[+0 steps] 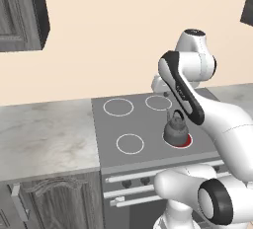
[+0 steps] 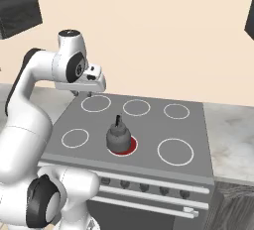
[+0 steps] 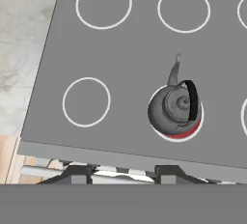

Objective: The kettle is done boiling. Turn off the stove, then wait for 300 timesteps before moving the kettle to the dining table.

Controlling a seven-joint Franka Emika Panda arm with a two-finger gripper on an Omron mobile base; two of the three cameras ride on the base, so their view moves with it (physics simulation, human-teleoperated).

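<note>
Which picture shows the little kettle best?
The hand view: the kettle is biggest there, seen from above, handle and spout clear. The right base view shows it whole but small; in the left base view the arm passes just beside it.

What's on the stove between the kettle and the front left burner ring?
Nothing: in the hand view, bare grey stove top separates the kettle from the front left burner ring. The right base view agrees.

Peach wall (image 1: 99, 40); marble countertop (image 1: 44, 134); dark grey wood cabinets (image 1: 22, 11) above and below.
</note>
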